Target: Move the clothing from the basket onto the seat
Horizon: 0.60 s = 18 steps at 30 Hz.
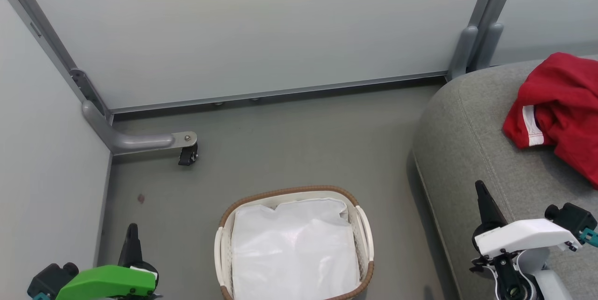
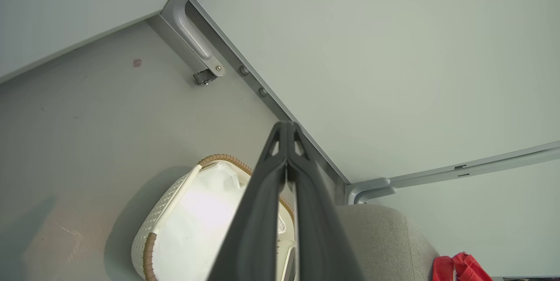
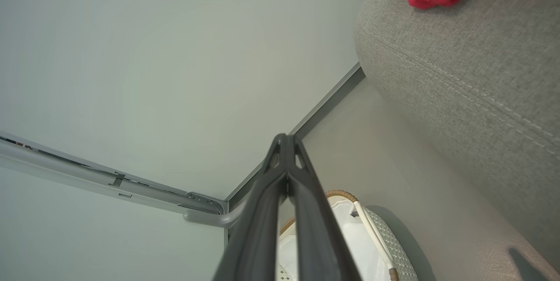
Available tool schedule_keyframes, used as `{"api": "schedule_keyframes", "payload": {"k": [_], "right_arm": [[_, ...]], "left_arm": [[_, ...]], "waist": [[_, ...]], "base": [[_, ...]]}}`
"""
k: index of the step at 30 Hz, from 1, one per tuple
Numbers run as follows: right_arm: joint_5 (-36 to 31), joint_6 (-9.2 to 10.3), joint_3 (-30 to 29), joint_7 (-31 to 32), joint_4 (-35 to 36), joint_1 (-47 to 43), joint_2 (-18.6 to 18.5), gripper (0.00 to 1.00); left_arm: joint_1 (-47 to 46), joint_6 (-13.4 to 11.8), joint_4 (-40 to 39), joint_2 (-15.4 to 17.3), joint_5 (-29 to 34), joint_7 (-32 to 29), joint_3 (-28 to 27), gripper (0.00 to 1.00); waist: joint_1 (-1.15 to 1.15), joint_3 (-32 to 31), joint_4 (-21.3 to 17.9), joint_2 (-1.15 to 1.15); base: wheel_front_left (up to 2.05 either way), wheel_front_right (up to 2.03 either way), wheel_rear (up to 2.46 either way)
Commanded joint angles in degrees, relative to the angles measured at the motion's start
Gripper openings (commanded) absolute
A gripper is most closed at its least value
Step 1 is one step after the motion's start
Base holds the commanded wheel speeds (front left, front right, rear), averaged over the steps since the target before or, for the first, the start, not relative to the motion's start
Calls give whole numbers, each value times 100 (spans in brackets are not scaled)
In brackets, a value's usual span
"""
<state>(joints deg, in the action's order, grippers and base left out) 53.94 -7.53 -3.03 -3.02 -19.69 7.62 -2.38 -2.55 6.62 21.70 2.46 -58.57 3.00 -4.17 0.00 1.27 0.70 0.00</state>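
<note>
Head view shows the clothing (image 1: 563, 103), bright red and soft, all bunched up, with a white stripe on one fold. It lies on the grey seat (image 1: 472, 141), near the seat's far edge. The basket (image 1: 289, 191) stands on the floor (image 1: 280, 141) near the seat's left side. It is cream with a brown rim. Inside it lies a white sheet (image 1: 294, 248). The left gripper (image 1: 132, 233) is closed and holds nothing. The right gripper (image 1: 481, 193) is closed and empty too, over the seat's near part.
</note>
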Motion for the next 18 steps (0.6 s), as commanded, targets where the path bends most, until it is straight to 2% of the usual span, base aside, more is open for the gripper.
{"api": "schedule_keyframes", "payload": {"k": [1,18], "right_arm": [[177,3,-31,51,94,-9,-39,0],[1259,4,-129,321,241,-56,-47,0]], "left_arm": [[-173,34,-101,38,-169,-40,-40,0],[-252,55,-302,45,-1116,-310,-98,0]], "waist": [[0,-2,-1,0],[0,-27,-17,0]], "base": [[0,0,0],[0,0,0]]}}
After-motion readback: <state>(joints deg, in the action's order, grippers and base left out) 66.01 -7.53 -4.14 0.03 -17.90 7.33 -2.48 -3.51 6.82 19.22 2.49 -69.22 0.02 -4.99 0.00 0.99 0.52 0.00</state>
